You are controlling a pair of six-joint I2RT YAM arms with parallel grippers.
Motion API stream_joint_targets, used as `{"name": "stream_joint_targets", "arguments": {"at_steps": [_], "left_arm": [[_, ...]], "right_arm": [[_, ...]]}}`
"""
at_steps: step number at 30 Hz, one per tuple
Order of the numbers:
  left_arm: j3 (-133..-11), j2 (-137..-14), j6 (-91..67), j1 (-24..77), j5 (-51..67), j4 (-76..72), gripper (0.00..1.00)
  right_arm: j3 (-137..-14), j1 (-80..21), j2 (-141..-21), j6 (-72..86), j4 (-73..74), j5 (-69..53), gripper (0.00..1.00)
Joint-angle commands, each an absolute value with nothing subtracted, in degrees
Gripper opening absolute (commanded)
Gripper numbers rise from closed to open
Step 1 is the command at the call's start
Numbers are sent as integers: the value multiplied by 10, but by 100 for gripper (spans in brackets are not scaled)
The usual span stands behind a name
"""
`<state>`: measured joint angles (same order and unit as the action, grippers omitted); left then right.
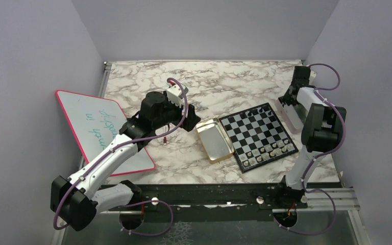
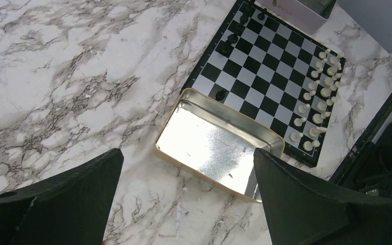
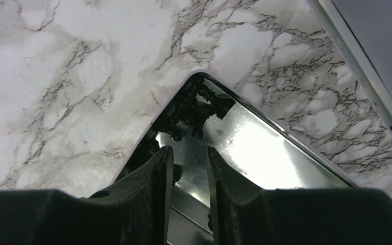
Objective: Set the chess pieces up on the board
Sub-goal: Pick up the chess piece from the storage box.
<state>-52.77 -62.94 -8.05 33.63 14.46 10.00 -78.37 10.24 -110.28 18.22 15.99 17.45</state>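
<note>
Marbled tabletop (image 1: 148, 76), lilac walls (image 1: 209, 25); board (image 1: 258, 133) right of centre, white chess pieces (image 2: 316, 109) along its near edge. Right gripper (image 3: 189, 150) narrowly parted, empty, over silver tin (image 3: 265, 148) holding black pieces (image 3: 194, 109); left gripper (image 2: 188, 153) wide open.

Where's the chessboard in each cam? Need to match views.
Top external: board right of centre, gold tin at its left edge.
Left wrist: board upper right, gold tin below it.
Right wrist: not in view; only a silvery tray with black pieces.
Shared landmark: marble tabletop, in all three.
</note>
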Motion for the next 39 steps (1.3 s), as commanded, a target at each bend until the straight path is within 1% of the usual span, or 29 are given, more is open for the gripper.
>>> {"name": "stream_joint_targets", "arguments": {"at_steps": [1, 15, 26, 32, 39], "left_arm": [[-527, -620, -69, 341, 129, 104, 99], [-532, -628, -66, 341, 118, 111, 99], [-531, -632, -64, 341, 114, 109, 99], [-532, -632, -64, 341, 113, 109, 99], [-531, -632, -63, 340, 111, 109, 99]], "right_arm": [[-777, 113, -1111, 229, 112, 167, 36], [-779, 139, -1142, 211, 99, 128, 34], [-784, 138, -1135, 150, 98, 114, 28], [-817, 138, -1157, 139, 127, 116, 25], [-825, 138, -1153, 133, 142, 110, 25]]}}
